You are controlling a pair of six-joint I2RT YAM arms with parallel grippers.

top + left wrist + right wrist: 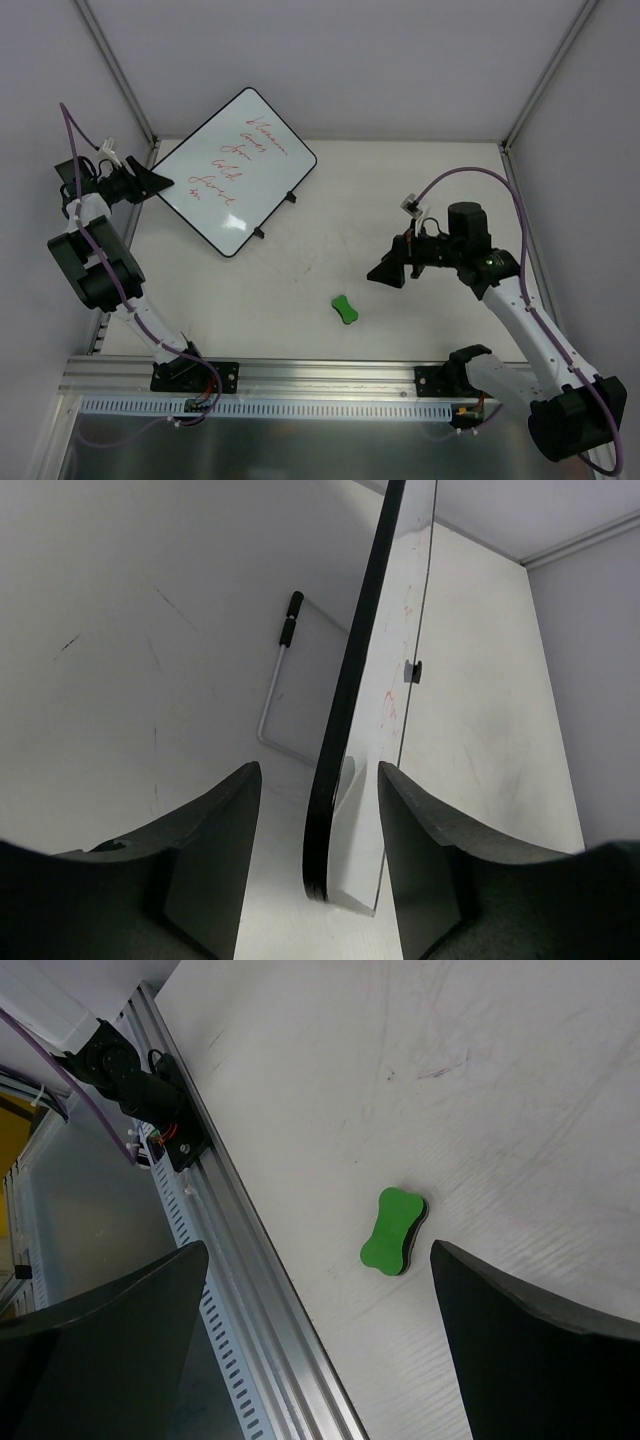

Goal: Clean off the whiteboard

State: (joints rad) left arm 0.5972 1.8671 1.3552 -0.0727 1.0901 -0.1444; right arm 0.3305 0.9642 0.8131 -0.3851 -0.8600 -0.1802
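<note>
The whiteboard [240, 170] with red handwriting sits tilted at the back left of the table. My left gripper [165, 182] is at its left corner. In the left wrist view the board's black rim [350, 710] runs edge-on between the two fingers, with a gap on each side, so my left gripper [318, 770] is open around it. A green bone-shaped eraser [344, 309] lies on the table in front of centre. My right gripper [378, 275] hovers open just up and to the right of it. The eraser [393, 1232] shows between its fingers, near the right one, untouched by my right gripper [318, 1250].
An aluminium rail [300, 375] with a slotted strip runs along the near table edge, also in the right wrist view [250, 1290]. The board's wire stand leg [275, 680] shows behind it. Enclosure walls close in the back and both sides.
</note>
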